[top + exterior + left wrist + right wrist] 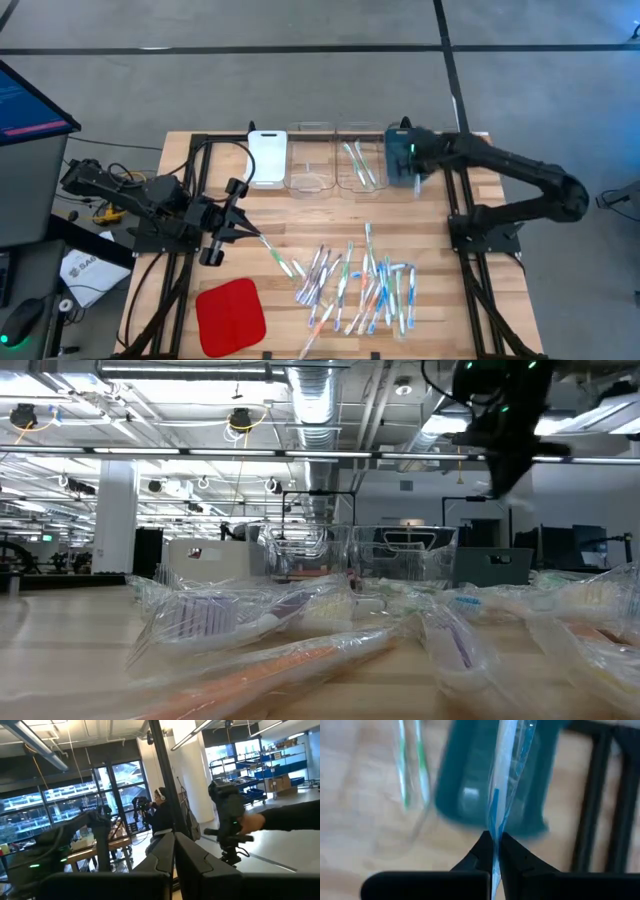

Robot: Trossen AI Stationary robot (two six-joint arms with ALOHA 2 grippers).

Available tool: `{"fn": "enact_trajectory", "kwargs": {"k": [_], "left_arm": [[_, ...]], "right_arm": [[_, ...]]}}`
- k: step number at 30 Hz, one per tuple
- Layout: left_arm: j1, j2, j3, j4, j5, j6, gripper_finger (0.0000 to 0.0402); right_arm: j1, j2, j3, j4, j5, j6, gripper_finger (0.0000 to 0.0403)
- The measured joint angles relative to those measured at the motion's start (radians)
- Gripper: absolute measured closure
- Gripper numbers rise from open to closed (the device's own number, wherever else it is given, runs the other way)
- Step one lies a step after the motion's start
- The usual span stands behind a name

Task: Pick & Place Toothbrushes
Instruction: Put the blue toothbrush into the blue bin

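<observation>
Several wrapped toothbrushes point(365, 285) lie loose in a heap on the wooden table, near the front right. One more toothbrush point(283, 260) lies apart, close to my left gripper point(240, 232). That gripper point(175, 851) is shut, points level into the room and has nothing between its fingers. My right gripper point(413, 172) is at the far right, above a teal tray point(398, 152), shut on a blue toothbrush point(506, 775) in clear wrap. The clear tray point(358, 160) beside the teal one holds green toothbrushes point(412, 775). My right gripper pinches the blue toothbrush between its two fingers, wrapper and all, at a point along the stem point(495, 822). The fingers slant down from above and lie along the brush. Its long free part sticks out past the fingertips over the teal tray point(470, 795), clear of the table.
Four trays stand in a row at the far edge: a white one point(267, 155), two clear ones point(310, 162) and the teal one. A red square pad point(230, 312) lies at the front left. Black frame rails point(470, 230) run along both sides of the table.
</observation>
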Motion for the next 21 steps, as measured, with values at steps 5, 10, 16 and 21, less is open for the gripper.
{"fn": "enact_trajectory", "kwargs": {"k": [5, 10, 16, 21], "left_arm": [[0.000, 0.000, 0.000, -0.001, 0.000, 0.003, 0.0394], [0.000, 0.000, 0.000, -0.003, 0.000, 0.019, 0.0394], [0.000, 0.000, 0.000, -0.004, 0.000, 0.037, 0.0394], [-0.001, 0.013, 0.000, -0.005, 0.008, 0.034, 0.0394]], "right_arm": [[-0.224, 0.091, 0.054, 0.074, -0.016, -0.194, 0.0399], [-0.323, 0.234, 0.104, 0.067, -0.077, -0.218, 0.0399], [-0.334, 0.402, 0.162, 0.065, -0.165, -0.112, 0.0394], [-0.338, 0.463, 0.233, 0.071, -0.216, -0.020, 0.0397]]}}
